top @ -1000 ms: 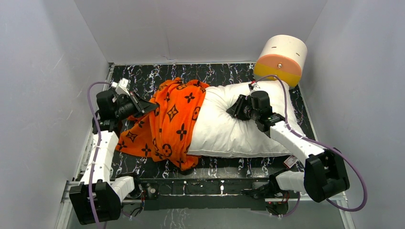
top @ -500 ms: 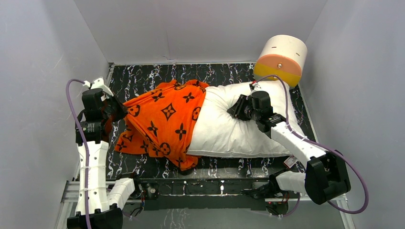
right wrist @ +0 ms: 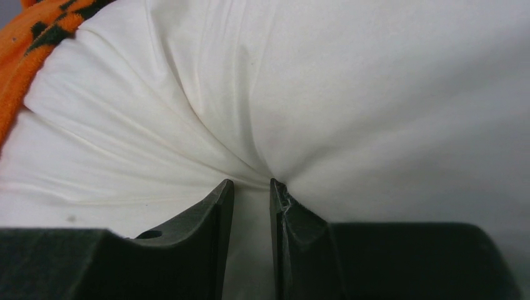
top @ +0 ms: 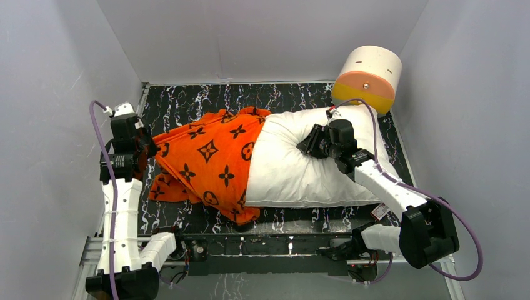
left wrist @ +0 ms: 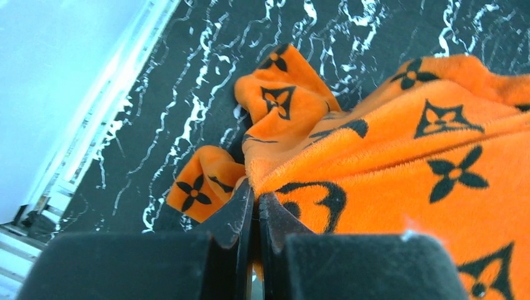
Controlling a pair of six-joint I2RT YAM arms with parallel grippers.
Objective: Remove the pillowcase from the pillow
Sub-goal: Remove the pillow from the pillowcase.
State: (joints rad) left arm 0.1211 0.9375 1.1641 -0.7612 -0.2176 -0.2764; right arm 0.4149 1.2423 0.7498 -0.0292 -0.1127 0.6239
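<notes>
On the marbled table (top: 300, 100), left gripper (left wrist: 256, 195) is clamped on the pillowcase (top: 206, 156) edge at far left. Right gripper (right wrist: 252, 187) pinches a fold of the pillow (top: 294, 178), whose left end sits inside the cover.

Black marbled table (top: 187, 100) carries the white pillow (top: 294, 175) at centre, orange pillowcase (top: 206, 156) spilling left of it, a round drum (top: 369, 75) upper right

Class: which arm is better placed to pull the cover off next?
Left. The left gripper is shut on the orange, black-patterned fabric pillowcase; the right gripper pinches the plump white pillow, anchoring it.
</notes>
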